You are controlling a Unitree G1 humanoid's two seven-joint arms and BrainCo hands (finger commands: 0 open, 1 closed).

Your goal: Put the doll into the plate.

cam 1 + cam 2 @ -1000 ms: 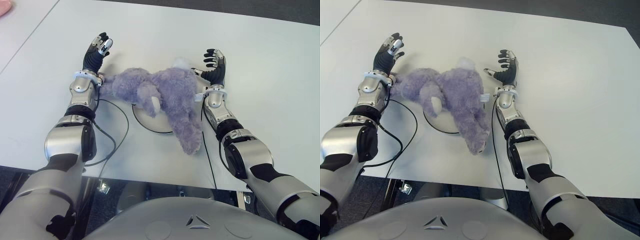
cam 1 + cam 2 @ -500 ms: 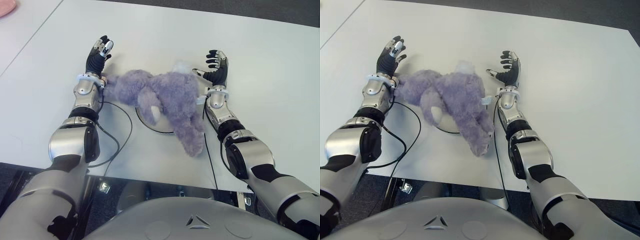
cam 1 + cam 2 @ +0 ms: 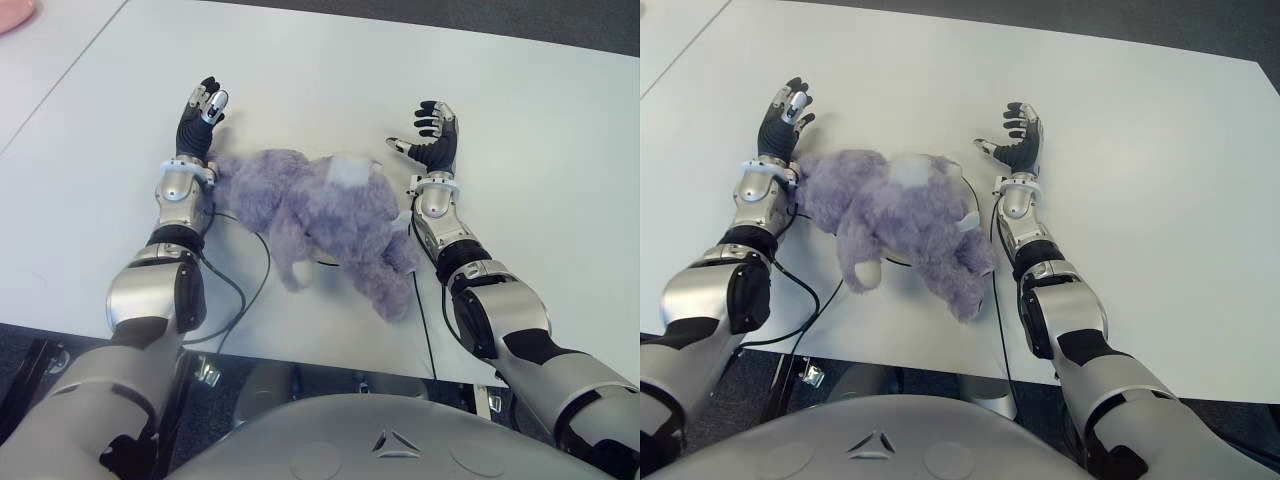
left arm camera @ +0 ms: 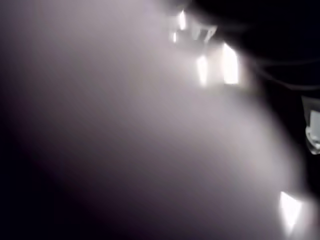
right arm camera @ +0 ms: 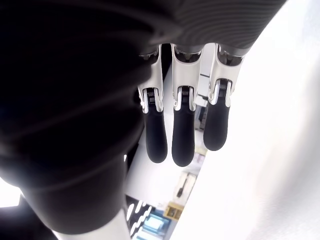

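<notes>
Your purple plush doll (image 3: 330, 225) sprawled over the white plate (image 3: 969, 196), mostly hiding it, on the white table (image 3: 560, 150), left hand (image 3: 198, 118) beyond its left end, right hand (image 3: 432, 138) beside it, both spread, holding nothing

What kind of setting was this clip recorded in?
Probably an indoor lab or office workspace: a large plain white table with dark carpet-like floor beyond it, and loose black cables trailing across the tabletop beside a purple plush doll.
</notes>
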